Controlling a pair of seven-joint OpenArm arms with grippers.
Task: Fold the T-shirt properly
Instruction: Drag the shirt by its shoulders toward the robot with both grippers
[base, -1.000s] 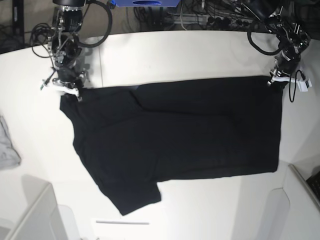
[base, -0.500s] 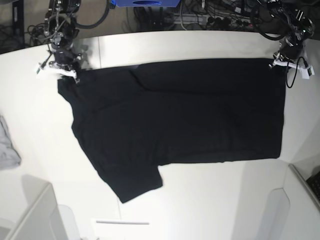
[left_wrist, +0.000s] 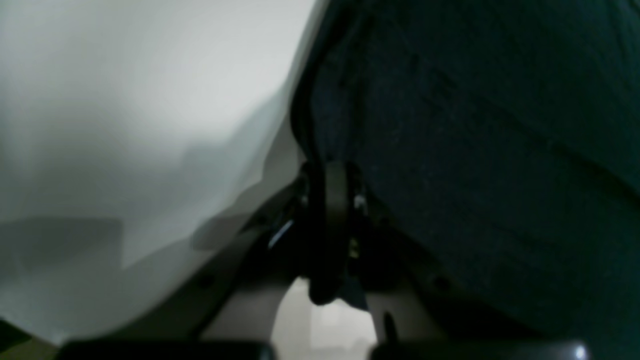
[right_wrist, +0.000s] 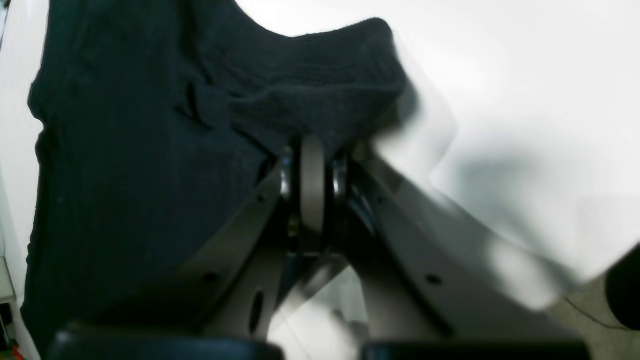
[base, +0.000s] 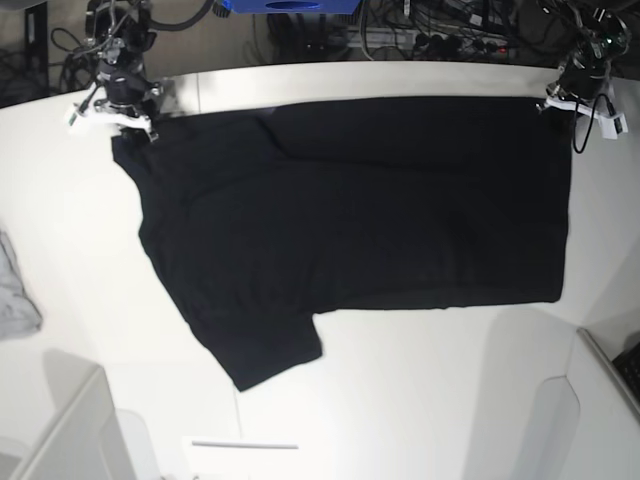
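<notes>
Cloth, black and limp: the T-shirt (base: 350, 215) hangs stretched between both grippers over the white table (base: 420, 400), one sleeve trailing toward the near edge, far corners held up off the table. Right gripper (base: 112, 112) is clamped tight on the far corner by the shoulder; the right wrist view shows knit fabric bunched up against its closed jaws. Left gripper (base: 578, 98) is likewise pinched shut on the opposite far corner, the hem running straight into the jaws in its wrist view. Fabric looks light, soft, prone to sag and crease between holds, unlikely to slip from a firm pinch. Best taken at corners and hems, both together, kept taut. Grey cloth (base: 14, 295) lies well apart.
</notes>
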